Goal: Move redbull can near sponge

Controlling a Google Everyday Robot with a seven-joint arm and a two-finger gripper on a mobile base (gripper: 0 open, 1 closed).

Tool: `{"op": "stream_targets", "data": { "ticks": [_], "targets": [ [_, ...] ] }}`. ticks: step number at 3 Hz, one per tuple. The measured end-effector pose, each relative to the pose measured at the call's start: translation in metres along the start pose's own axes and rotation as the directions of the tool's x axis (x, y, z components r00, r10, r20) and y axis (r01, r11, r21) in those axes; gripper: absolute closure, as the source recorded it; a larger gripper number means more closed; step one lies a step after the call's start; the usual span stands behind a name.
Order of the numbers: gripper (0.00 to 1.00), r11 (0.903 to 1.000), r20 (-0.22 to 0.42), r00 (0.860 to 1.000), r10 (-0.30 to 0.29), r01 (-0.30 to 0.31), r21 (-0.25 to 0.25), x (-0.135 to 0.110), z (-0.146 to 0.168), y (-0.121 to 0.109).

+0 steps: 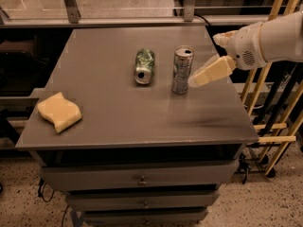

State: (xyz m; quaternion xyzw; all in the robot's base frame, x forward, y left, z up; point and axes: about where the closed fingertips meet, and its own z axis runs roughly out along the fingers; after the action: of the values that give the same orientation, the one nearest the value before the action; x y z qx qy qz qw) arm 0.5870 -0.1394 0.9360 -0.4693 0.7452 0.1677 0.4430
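Observation:
The redbull can [181, 70] stands upright near the middle of the grey table [118, 117], slim and silver-grey with a shiny top. The pale yellow sponge [59, 111] lies flat at the table's left front corner, far from the can. My gripper [204, 60] comes in from the right and hovers just right of the can. It is open and empty. One cream finger [212, 72] points at the can's side, almost touching it. The other finger [223, 38] sits further back.
A green can [144, 66] lies on its side just left of the redbull can, its open end towards me. Drawers [142, 179] sit under the tabletop. A wooden rack [274, 108] stands to the right of the table, and a railing runs behind it.

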Motion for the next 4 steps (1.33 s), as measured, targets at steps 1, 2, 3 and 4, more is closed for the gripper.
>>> {"op": "stream_targets", "data": {
  "ticks": [1,2,3,4],
  "targets": [
    [0.00,0.9999,0.034,0.999,0.014,-0.014,-0.007,-0.011,0.021,0.001],
    [0.00,0.9997,0.045,0.999,0.021,-0.021,-0.015,-0.017,0.035,0.003],
    [0.00,0.9992,0.035,0.999,0.026,-0.025,-0.030,-0.020,0.045,0.007],
    [0.18,0.9986,0.032,0.999,0.024,-0.022,-0.047,-0.023,0.053,0.011]
  ]
}}
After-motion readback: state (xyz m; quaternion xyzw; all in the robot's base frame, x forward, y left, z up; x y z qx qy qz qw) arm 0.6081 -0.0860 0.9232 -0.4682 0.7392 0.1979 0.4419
